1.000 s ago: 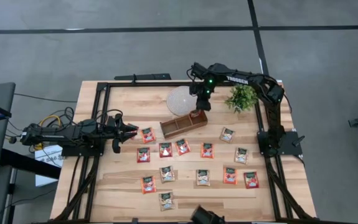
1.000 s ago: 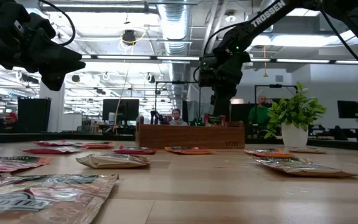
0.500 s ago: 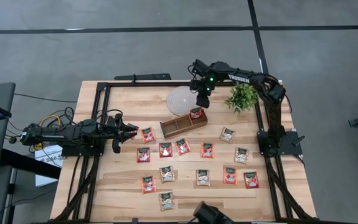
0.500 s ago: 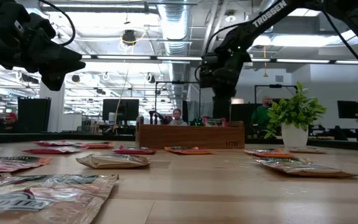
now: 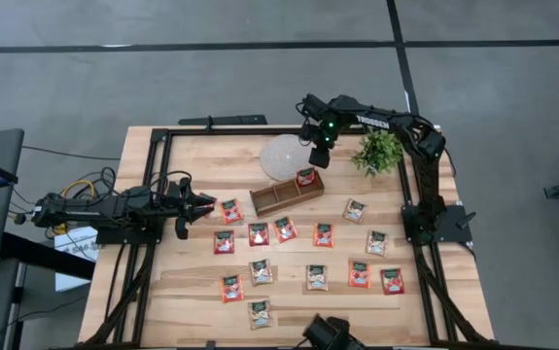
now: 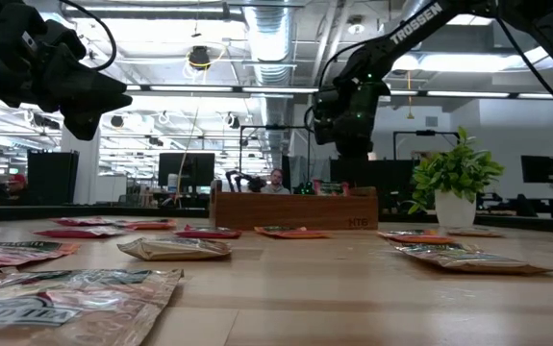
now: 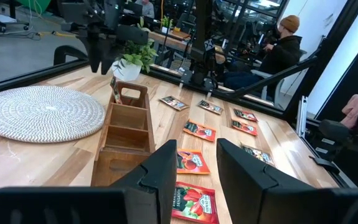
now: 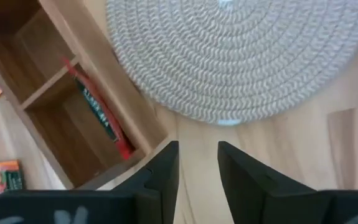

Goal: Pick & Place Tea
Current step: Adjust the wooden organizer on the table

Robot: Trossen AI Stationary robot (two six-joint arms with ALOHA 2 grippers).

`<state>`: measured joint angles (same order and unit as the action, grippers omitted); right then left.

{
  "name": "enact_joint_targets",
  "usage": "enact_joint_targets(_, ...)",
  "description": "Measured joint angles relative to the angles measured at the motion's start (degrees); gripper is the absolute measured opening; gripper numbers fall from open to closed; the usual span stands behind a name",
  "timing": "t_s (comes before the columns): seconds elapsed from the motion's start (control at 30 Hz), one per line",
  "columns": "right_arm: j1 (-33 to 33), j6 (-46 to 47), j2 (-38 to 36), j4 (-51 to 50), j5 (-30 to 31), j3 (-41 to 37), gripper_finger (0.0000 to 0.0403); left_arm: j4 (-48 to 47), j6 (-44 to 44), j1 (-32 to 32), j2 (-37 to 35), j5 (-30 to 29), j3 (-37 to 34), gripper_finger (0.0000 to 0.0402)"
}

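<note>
Several tea sachets, red-orange and pale tan, lie flat on the wooden table [image 5: 192,282], for instance one [image 5: 259,233]. One red tea sachet [image 8: 98,109] stands on edge in the right end compartment of the brown wooden tray [image 5: 287,194], leaning against its wall. My right gripper [image 8: 197,163] hangs open above the tray's far right end [image 5: 315,160], pointing steeply down, with nothing between its fingers. My left gripper [image 7: 194,174] waits open and level at the table's left [image 5: 206,204].
A round woven disc [image 5: 284,156] lies just beyond the tray. A potted plant [image 5: 377,153] stands at the far right. Black frame rails [image 5: 153,185] border the table. People sit in the room beyond [image 7: 284,46].
My right gripper has moved away from the tray's right compartment, drawn slightly toward the far edge and rolled about its own axis. The red sachet that was under its fingers now stands free in that compartment.
</note>
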<state>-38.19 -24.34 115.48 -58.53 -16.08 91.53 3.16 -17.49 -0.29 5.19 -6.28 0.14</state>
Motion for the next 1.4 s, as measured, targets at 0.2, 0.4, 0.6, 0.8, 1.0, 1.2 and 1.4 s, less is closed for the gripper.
enact_joint_targets(0.2,-0.09,0.31,0.0,2.52,0.92,-3.0,0.0071,-0.01,0.01,0.0,0.01,0.0,0.0,0.0105)
enact_joint_targets(0.4,0.33,1.03,0.02,4.86,-0.32,-7.11,0.0063,-0.02,0.02,0.02,0.02,0.0,0.0,0.0105)
enact_joint_targets(0.6,1.47,1.98,0.02,8.42,-2.47,-9.46,0.0063,-0.02,0.02,0.01,0.0,0.0,0.0,0.0105)
enact_joint_targets(0.8,1.74,2.36,0.02,9.96,-3.92,-9.53,0.0063,-0.02,0.02,0.02,0.01,0.0,0.0,0.0105)
enact_joint_targets(1.0,2.28,2.52,0.02,9.73,-6.37,-9.51,0.0063,-0.02,0.02,0.0,0.02,0.0,0.0,0.0105)
enact_joint_targets(1.2,3.38,2.47,0.02,7.93,-6.72,-9.51,0.0063,-0.02,0.0,0.0,0.01,0.0,0.0,0.0105)
enact_joint_targets(1.4,3.41,2.45,0.02,5.47,-6.71,-9.51,0.0063,-0.02,-0.03,0.01,0.01,0.0,0.0,0.0105)
